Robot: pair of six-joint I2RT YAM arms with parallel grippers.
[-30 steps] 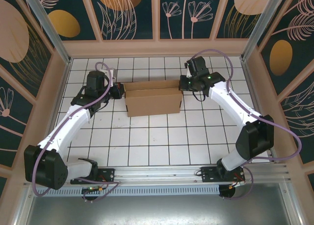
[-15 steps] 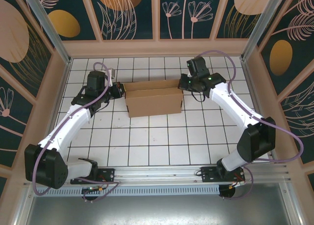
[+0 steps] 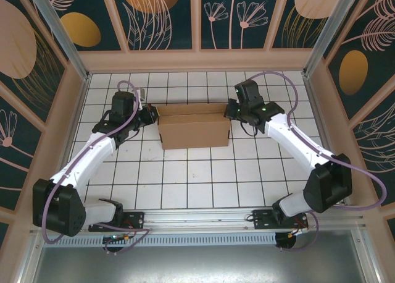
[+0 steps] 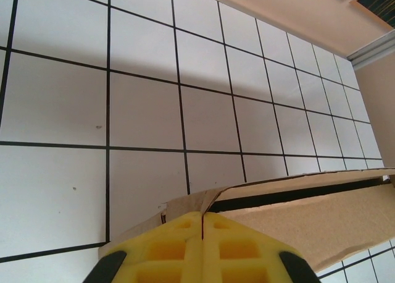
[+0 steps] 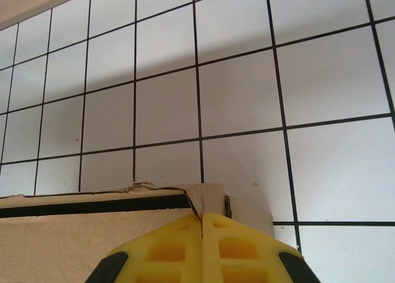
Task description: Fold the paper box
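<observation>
Counter (image 3: 185,190): white gridded surface, work lying toward its far half. The paper box (image 3: 194,131) stands there as a long brown trough, top open, between the two arms.

I judge the step in hand is pressing the box's ends inward. The left tool (image 3: 152,115) is at the left end and the right tool (image 3: 231,110) at the right end. Each is closed almost pad to pad, tips pinching the thin cardboard at a corner.

Next move, by my judgement, calls for matched inward pressure so the box neither skids nor skews.
</observation>
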